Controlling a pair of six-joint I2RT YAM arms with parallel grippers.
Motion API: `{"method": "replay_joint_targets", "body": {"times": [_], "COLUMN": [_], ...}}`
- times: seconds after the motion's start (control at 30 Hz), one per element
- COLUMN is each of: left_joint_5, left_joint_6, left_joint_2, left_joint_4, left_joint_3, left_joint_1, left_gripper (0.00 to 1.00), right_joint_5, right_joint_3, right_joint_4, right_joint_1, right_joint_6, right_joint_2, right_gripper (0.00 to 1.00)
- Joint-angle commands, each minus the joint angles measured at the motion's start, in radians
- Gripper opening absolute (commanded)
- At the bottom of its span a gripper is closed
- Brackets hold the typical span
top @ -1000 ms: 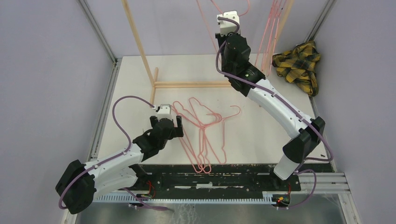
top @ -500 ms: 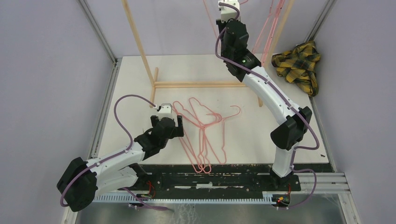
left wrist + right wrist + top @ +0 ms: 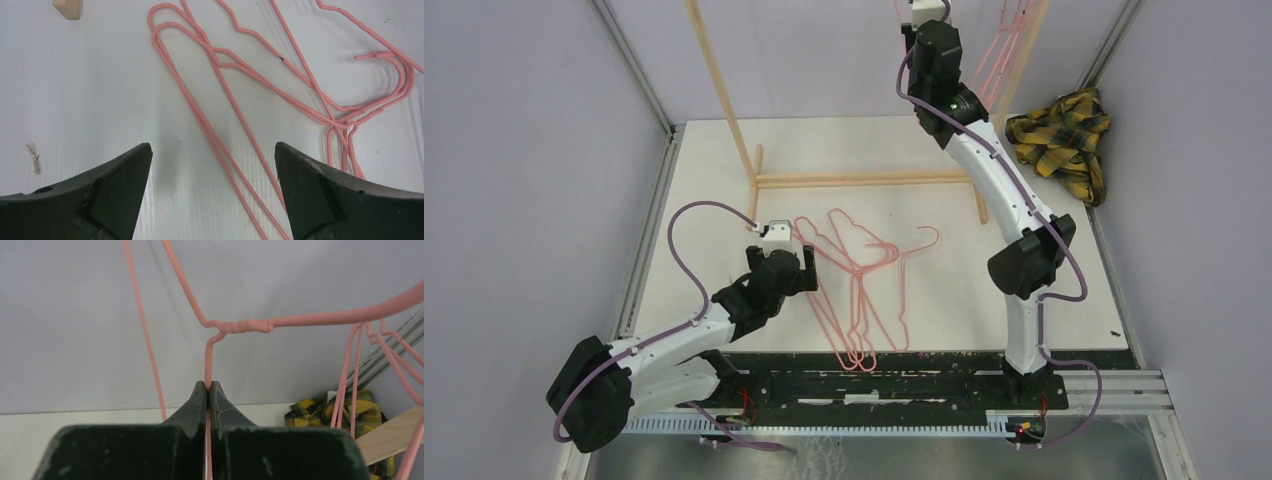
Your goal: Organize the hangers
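Right fingers [image 3: 197, 405] pinching a raised hanger [image 3: 250, 325], left fingers [image 3: 120, 170] spread above loose hangers [image 3: 225, 65] on the table [image 3: 75, 100]

Hangers [image 3: 334, 121] pink; cloth [image 3: 1061, 140] yellow-blk plaid; rack [image 3: 854, 181] lt wood.

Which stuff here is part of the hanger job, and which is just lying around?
Job: hangers on the table; hanger in the right gripper; hung hangers; wooden rack.
Lying about: plaid cloth; small scrap.
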Motion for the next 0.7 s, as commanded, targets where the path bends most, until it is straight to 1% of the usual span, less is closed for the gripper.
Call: {"method": "replay_joint_targets", "body": {"times": [0.0, 0.23, 0.37, 0.47, 0.5, 0.57, 0.67], "left_joint_5": [-0.025, -0.026, -0.021, -0.019, -0.019, -0.018, -0.018], "left_joint_6": [0.009, 0.01, 0.008, 0.007, 0.008, 0.008, 0.01], "left_joint_2": [-0.012, 0.004, 0.005, 0.004, 0.004, 0.001, 0.001], "left_joint_4": [-0.003, 0.0, 0.002, 0.002, 0.001, 0.0, 0.001], "left_joint_3": [0.039, 0.039, 0.035, 0.035, 0.035, 0.036, 0.037], "left_joint_1": [-0.002, -0.001, -0.001, -0.001, -0.002, -0.001, -0.001], "left_gripper": [0.99, 0.99, 0.99, 0.99, 0.99, 0.99, 0.99], "right_joint_5": [-0.013, 0.003, 0.004, -0.03, -0.046, -0.066, -0.091], "right_joint_3": [0.029, -0.118, -0.163, -0.191, -0.201, -0.231, -0.31], "right_joint_4": [-0.031, -0.016, -0.028, -0.03, -0.031, -0.028, 0.006], "right_joint_1": [-0.025, -0.064, -0.089, -0.093, -0.093, -0.094, -0.094], "right_joint_6": [0.054, 0.115, 0.151, 0.166, 0.167, 0.177, 0.182], "right_joint_2": [-0.009, -0.076, -0.11, -0.139, -0.153, -0.183, -0.253], "right_gripper": [0.01, 0.01, 0.01, 0.02, 0.1, 0.35, 0.58]}}
